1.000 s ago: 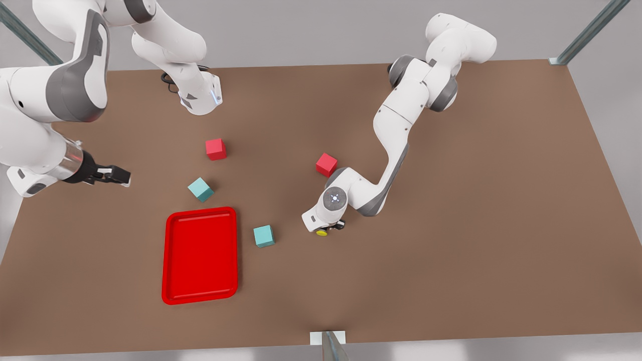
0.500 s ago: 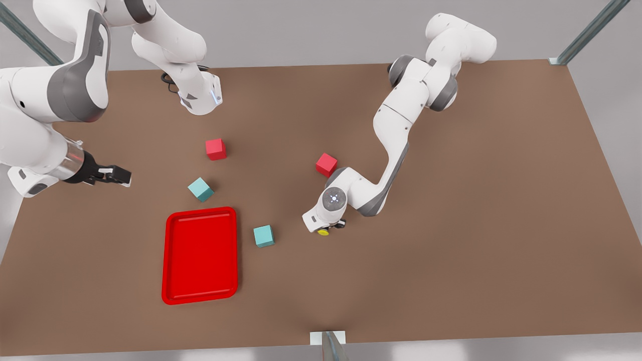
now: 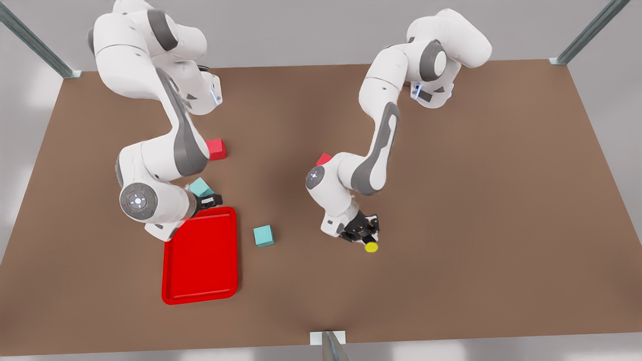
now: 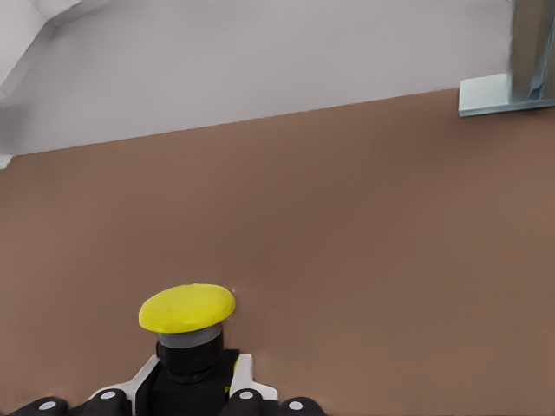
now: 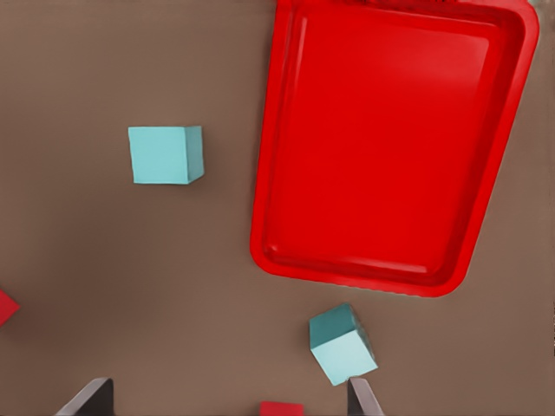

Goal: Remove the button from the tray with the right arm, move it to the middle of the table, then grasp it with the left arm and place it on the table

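Note:
The button [image 3: 371,246] has a yellow cap and a dark body [image 4: 191,368]. My left gripper [image 3: 362,232] [image 4: 192,397] is shut on that body, low over the table [image 3: 476,200] a little to the front view's right of the middle. The red tray [image 3: 200,260] [image 5: 390,147] lies bare on the front view's left. My right gripper [image 3: 213,201] [image 5: 225,392] hangs open at the tray's far corner, next to a teal cube [image 3: 200,186] [image 5: 344,344], with nothing between its fingers.
A second teal cube [image 3: 264,235] [image 5: 165,154] sits beside the tray. One red cube [image 3: 216,149] lies behind the right arm, another [image 3: 323,159] peeks out behind the left arm. A metal post [image 3: 331,346] [image 4: 529,43] stands at the table's near edge.
The left gripper carried the button toward the front view's right and nearer the front edge. The right arm swung in from the table's far left side to the tray's far corner.

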`<action>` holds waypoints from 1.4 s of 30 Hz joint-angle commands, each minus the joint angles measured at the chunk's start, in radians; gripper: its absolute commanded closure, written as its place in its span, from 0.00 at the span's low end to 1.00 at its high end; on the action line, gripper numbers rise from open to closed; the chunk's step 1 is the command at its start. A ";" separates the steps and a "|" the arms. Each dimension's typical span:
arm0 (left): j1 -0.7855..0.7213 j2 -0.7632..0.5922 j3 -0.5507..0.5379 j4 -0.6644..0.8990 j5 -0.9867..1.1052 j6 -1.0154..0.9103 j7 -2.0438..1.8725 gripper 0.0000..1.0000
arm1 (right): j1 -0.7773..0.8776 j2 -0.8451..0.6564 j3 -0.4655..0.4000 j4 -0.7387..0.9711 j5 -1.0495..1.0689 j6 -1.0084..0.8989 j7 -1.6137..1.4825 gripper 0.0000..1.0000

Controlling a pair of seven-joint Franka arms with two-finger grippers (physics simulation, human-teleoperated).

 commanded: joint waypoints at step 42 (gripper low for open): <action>0.008 0.221 -0.130 -0.157 0.634 -0.170 -1.947 0.00 | -0.068 0.074 0.001 -0.004 0.021 0.136 -0.312 0.00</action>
